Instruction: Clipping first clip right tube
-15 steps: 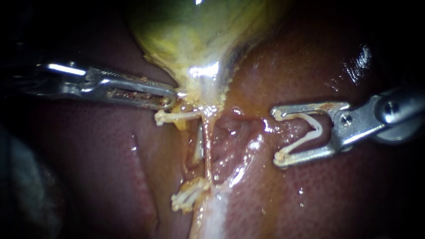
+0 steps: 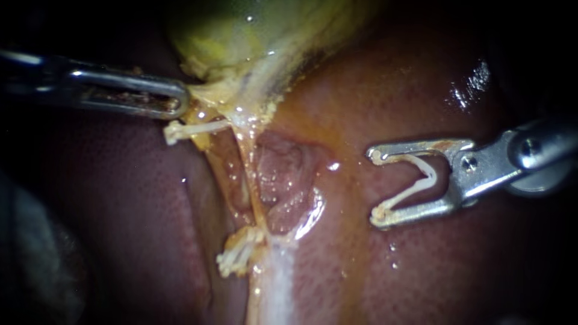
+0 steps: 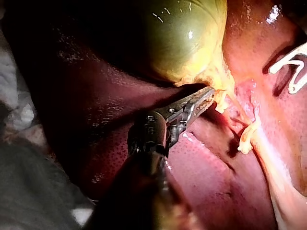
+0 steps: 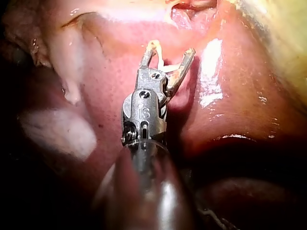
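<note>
Liver [image 2: 421, 265] wet, dark red, fills the field. Nearest, a lower clip [image 2: 236, 254] sits where the tubes meet pale tissue. The right tube [image 2: 255, 186] runs up from there, bare, to the gallbladder [image 2: 241, 36]. An upper clip [image 2: 191, 129] lies just left of it. Right instrument [image 2: 377, 185] hovers over liver, well right of the tube, claw spread, gripping an open loaded clip [image 2: 432, 176]. Left instrument [image 2: 179, 99] lies level, claw clamped on the gallbladder neck.
</note>
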Controlling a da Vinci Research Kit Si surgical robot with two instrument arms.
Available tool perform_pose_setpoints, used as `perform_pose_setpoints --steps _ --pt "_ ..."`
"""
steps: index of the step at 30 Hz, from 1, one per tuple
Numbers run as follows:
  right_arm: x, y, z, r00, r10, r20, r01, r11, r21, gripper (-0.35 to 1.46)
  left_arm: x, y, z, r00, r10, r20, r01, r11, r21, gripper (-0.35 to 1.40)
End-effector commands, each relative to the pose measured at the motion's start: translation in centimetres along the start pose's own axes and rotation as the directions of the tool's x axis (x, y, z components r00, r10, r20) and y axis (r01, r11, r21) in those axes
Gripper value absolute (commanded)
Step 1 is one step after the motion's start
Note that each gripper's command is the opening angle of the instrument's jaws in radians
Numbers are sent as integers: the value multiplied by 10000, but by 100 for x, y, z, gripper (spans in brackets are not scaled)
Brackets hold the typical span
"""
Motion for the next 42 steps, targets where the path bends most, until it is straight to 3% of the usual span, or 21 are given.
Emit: perform_pose_setpoints --steps 1,3,12,21,24,35,42 --pt "1 0 2 10000 12 -56 -12 10000 42 49 -1 3 1 10000 10 -44 -10 10000 15 -35" --pt "4 -2 10 9998 -34 -171 36 9999 130 49 -4 5 5 10000 18 -80 -17 10000 83 -35" --pt "13 -13 65 9896 1327 -548 -1290 9894 660 47 -7 5 8 10000 33 -52 -33 10000 34 -35" --pt "7 -9 118 9747 2135 -661 -2073 9741 906 47 -7 6 9 10000 31 -55 -31 10000 39 -35" --pt "4 -6 135 9657 2469 -806 -2384 9658 1020 48 -7 7 9 10000 27 -59 -27 10000 47 -35" --pt "4 -1 168 9081 3768 -1826 -3498 9224 1638 48 -7 8 10 10000 23 -65 -23 10000 57 -35" --pt "7 0 173 8891 4121 -1993 -3804 9073 1789 48 -7 7 11 10000 26 -64 -26 10000 54 -35"
